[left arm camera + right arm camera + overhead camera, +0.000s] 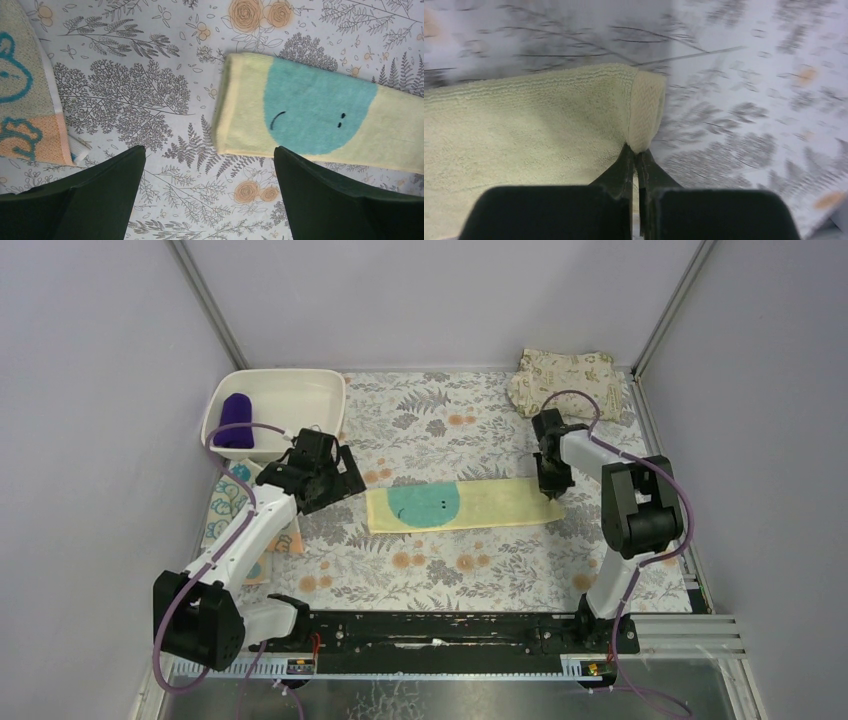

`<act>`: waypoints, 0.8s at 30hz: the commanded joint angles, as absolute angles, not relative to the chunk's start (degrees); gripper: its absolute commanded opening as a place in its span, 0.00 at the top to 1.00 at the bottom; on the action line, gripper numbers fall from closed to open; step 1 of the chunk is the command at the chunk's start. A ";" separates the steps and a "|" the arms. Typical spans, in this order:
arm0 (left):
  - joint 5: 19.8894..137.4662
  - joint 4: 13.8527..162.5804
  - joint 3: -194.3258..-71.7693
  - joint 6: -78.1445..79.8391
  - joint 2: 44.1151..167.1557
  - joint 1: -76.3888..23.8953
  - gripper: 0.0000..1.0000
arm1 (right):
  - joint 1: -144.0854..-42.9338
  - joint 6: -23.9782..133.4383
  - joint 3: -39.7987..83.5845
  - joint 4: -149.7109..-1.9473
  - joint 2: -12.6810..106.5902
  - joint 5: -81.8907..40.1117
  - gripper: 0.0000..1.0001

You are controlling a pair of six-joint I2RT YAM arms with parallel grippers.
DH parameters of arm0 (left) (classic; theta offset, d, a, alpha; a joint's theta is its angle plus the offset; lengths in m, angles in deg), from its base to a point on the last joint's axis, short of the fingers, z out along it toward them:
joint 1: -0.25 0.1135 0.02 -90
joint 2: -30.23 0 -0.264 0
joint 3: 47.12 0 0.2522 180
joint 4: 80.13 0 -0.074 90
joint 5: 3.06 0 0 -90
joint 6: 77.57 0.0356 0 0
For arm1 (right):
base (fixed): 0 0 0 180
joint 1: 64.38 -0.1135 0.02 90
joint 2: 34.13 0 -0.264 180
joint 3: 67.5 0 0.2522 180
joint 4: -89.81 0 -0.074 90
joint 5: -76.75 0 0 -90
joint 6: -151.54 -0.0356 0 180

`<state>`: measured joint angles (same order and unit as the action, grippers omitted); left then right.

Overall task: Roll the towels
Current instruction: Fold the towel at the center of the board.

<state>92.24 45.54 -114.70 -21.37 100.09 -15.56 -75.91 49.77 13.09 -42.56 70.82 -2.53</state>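
1. The yellow towel, the one with the teal smiley blob, lies flat and stretched out mid-table on the floral tablecloth.
2. The right gripper has its fingers pinched together on that towel's right end, with the hem curled up at the tips.
3. The left gripper hangs just off the towel's left end, fingers wide apart and holding nothing.
4. The purple towel sits bundled in the white bin, far left corner.
5. The teal-patterned towel lies flat at the left edge.

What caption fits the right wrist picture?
Right gripper pinches the yellow towel by its end hem.
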 commanded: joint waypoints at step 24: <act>73.95 65.18 -105.53 -28.09 106.49 -16.90 0.01 | -87.33 45.55 26.86 -40.27 64.67 -23.97 1.00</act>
